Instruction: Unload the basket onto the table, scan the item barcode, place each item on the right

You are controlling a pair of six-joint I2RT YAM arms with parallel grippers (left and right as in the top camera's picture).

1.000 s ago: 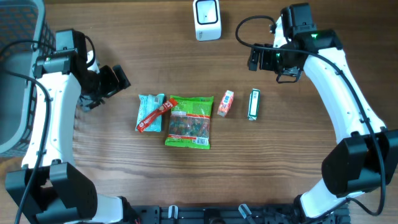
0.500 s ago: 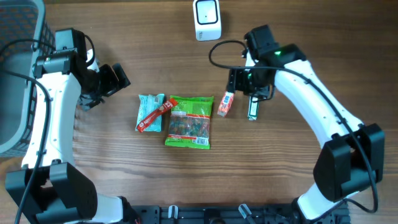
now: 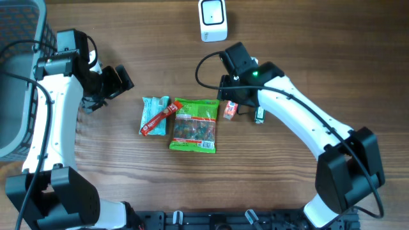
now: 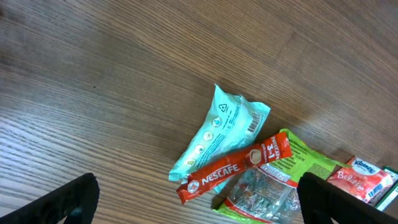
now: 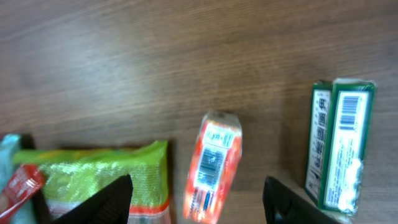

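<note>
A small red-orange packet (image 3: 230, 110) with a barcode on its face lies on the table between a green snack bag (image 3: 194, 124) and a green box (image 3: 260, 114). My right gripper (image 3: 235, 101) hovers right over it. In the right wrist view the packet (image 5: 214, 163) sits between the two dark fingers (image 5: 107, 200), with a gap on each side. That right gripper (image 5: 199, 205) is open. The white scanner (image 3: 212, 20) stands at the back edge. My left gripper (image 3: 121, 80) stays open at the left, holding nothing.
A teal packet (image 3: 153, 115) lies left of the green bag, with a red Nescafe stick (image 3: 161, 119) across both. The left wrist view shows the teal packet (image 4: 221, 132) and the stick (image 4: 233, 169). A grey basket (image 3: 16, 76) stands at the far left.
My right arm swung from the back right, forward and left, to above the red-orange packet, and its jaws narrowed somewhat. The left arm has not moved.
</note>
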